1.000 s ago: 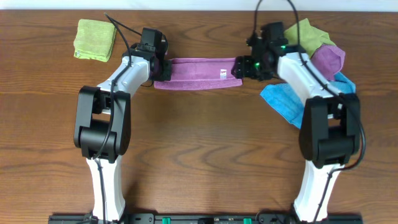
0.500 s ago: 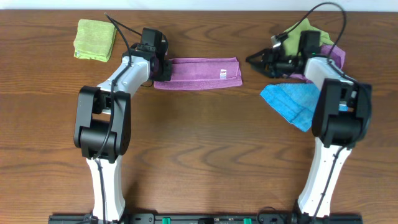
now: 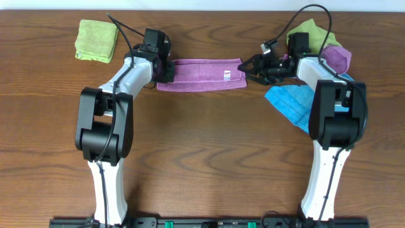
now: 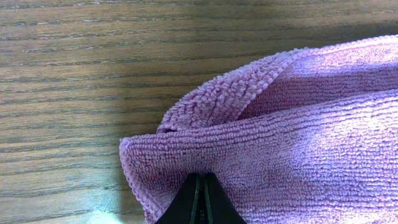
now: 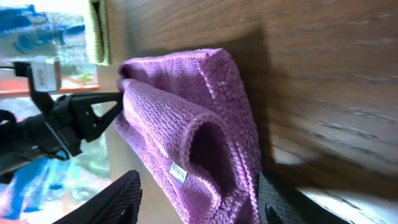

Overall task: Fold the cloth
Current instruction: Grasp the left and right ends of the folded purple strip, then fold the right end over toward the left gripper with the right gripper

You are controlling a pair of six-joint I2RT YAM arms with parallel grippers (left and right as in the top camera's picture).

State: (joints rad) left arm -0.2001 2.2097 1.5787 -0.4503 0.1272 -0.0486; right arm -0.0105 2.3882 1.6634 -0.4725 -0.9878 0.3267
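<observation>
The purple microfibre towel lay as a long narrow band across the upper middle of the overhead frame, on the brown wooden table, doubled lengthwise. My left gripper was clenched on the band's left end. In the left wrist view its two dark fingertips met at the bottom centre with the pile pinched between them. My right gripper was at the band's right end with its jaws spread. In the right wrist view one black finger stood at lower left and the other at lower right, with the looped end of the towel between them and nothing gripped as far as I could see.

I judged the step in hand to be taking hold of that right end so the band could be folded across. To do it well, I would have pushed in a little deeper before closing, so that both layers of the loop sat between the pads and not only the upper lip. The small white label lay just left of the jaws, and reaching past it would have gathered too much cloth. I would have held the wrist low and level, closed firmly, and stayed clear of the bright blue cloth close by at right.
</observation>
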